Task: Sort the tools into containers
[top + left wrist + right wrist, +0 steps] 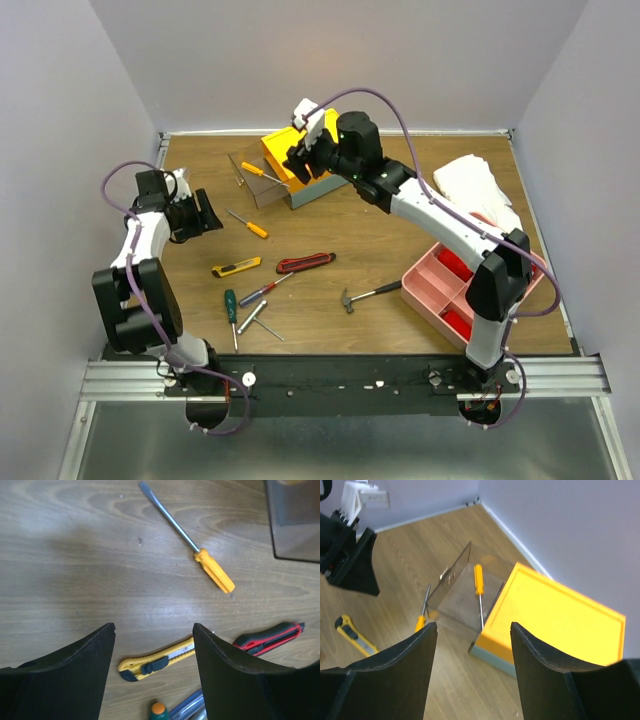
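I'm watching the wooden table [400, 240] from above. The yellow-topped box [555, 615] sits at its far side, directly under my right gripper [472, 627]. Its clear drawer [462, 592] is pulled out, just ahead of the gap between that gripper's fingers. Behind the right gripper, back beside its own arm, are a pink tray [432, 285] and a white cloth [475, 185].

The right gripper's fingers are spread apart and hold nothing. My left gripper [154, 630] is also spread and empty, hanging over bare wood well apart from the box.

One orange screwdriver [478, 580] already lies inside the drawer, ahead of the right gripper. A second orange screwdriver [214, 570] lies on the table ahead of the left gripper and a little to its right. The red utility knife [270, 637] is off beside its right finger, and the yellow utility knife [157, 661] lies flat just below the gap between its fingers. The mini hammer [370, 295] lies well apart from both grippers, near the pink tray. The green screwdriver [231, 310], a blue-handled screwdriver [262, 291] and the silver wrench [255, 318] cluster behind the left gripper.
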Controlling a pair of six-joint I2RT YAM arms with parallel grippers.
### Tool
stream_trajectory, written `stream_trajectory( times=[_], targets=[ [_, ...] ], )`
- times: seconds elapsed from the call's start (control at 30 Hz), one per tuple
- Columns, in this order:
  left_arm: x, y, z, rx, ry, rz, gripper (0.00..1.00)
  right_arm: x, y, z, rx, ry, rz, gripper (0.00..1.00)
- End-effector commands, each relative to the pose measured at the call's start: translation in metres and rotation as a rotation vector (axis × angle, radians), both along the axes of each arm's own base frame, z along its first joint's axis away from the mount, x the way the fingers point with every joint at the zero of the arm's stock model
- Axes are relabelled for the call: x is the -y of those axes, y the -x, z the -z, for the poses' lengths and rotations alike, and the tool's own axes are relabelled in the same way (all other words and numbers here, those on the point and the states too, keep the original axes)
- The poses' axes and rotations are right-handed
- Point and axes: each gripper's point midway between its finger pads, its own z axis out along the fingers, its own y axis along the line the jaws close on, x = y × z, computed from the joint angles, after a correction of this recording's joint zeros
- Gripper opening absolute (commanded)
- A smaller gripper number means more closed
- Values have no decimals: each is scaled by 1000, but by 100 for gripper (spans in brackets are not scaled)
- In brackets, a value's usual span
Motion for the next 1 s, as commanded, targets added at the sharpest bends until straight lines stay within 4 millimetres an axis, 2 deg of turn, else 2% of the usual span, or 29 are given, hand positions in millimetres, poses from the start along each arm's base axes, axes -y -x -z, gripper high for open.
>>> stream_trajectory(
  times=[0.0,0.03,0.1,0.13,0.2,0.23,0.3,0.33,0.37,0.43,0.5,0.53,0.57,0.6,0.63,0.7,0.73,0.77,0.8,0.83,0.87,0.9,0.93,0.97],
  targets=[
    [14,-20,9,-50,174,-158,71,23,14,37,-57,88,43,68],
    [17,-24,15,-60,176,-159,70,27,17,47,-68,107,44,68],
    [21,-27,20,-85,149,-163,67,31,25,48,-68,123,16,69],
    [20,-26,25,-106,142,-163,67,34,34,61,-107,158,-18,69],
    [17,-21,27,-120,123,-177,67,26,62,77,-136,223,-207,69],
    [16,-19,21,-103,111,-172,67,30,82,97,-205,284,-288,68],
    [15,-17,13,-72,81,-133,67,28,110,116,-233,324,-464,67],
    [15,-16,4,-48,68,-121,67,33,121,136,-289,360,-510,67],
    [15,-10,3,-56,50,-102,67,33,136,144,-323,360,-587,67],
    [10,-5,-8,-34,17,-99,68,40,153,168,-339,421,-697,68],
    [7,5,-10,-30,2,-103,68,35,163,175,-297,440,-790,70],
    [6,9,-20,3,-7,-107,69,35,168,180,-302,457,-816,70],
    [4,11,-24,18,-20,-113,69,27,177,191,-303,479,-849,70],
    [3,15,-23,22,-30,-117,69,21,175,196,-279,506,-842,70],
    [3,18,-33,53,-38,-121,69,13,175,201,-260,514,-844,70],
    [1,21,-40,78,-46,-137,69,-6,186,217,-261,543,-858,67],
    [1,23,-51,108,-46,-146,70,-19,184,212,-229,532,-861,66],
    [1,25,-55,122,-47,-152,70,-30,192,215,-223,540,-879,66],
    [0,26,-60,137,-48,-161,70,-37,193,230,-252,562,-878,62],
    [1,29,-72,174,-49,-166,70,-40,197,236,-277,582,-889,60],
    [1,31,-77,189,-51,-166,70,-57,195,225,-247,572,-897,58],
    [3,34,-81,204,-49,-162,71,-62,195,244,-294,601,-890,56],
    [4,38,-90,232,-52,-162,71,-63,196,251,-322,621,-888,54],
    [5,41,-93,241,-50,-162,71,-76,192,242,-296,608,-883,53]
  ],
)
